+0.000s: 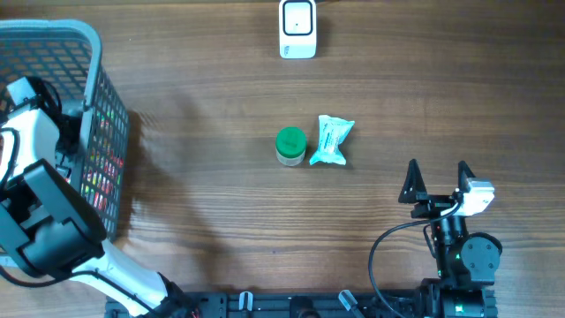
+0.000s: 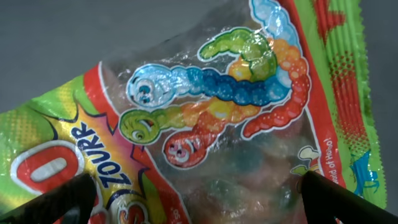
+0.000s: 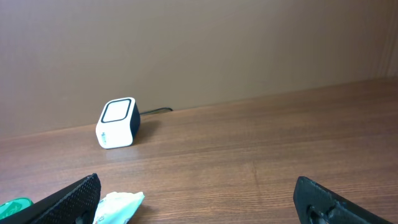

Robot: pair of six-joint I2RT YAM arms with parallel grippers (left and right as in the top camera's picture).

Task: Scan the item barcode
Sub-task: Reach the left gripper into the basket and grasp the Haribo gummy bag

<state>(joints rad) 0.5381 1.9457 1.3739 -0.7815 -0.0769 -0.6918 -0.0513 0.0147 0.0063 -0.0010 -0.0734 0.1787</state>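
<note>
While left fingers [image 2: 57, 202] gape above candy bag [image 2: 211, 124] in basket [image 1: 53, 37], right fingers [image 3: 69, 198] spread.

One barcode scanner [image 1: 297, 28], far edge of desk [image 1: 221, 203]. One green-lidded jar [image 1: 290, 146] and one pale blue packet [image 1: 332, 141], mid-desk. One wire basket [image 1: 108, 132], left edge. One gummy-worm candy bag [image 2: 217, 124], left wrist view.

Wood-grain tabletop [image 1: 221, 212], seen from overhead. A white barcode scanner [image 1: 297, 28] stands at the middle of the far edge, its cable trailing behind it. A green-lidded jar [image 1: 290, 146] and a pale teal packet [image 1: 333, 141] lie just beside each other near the centre, and a grey mesh basket [image 1: 106, 132] occupies the left side.
</note>
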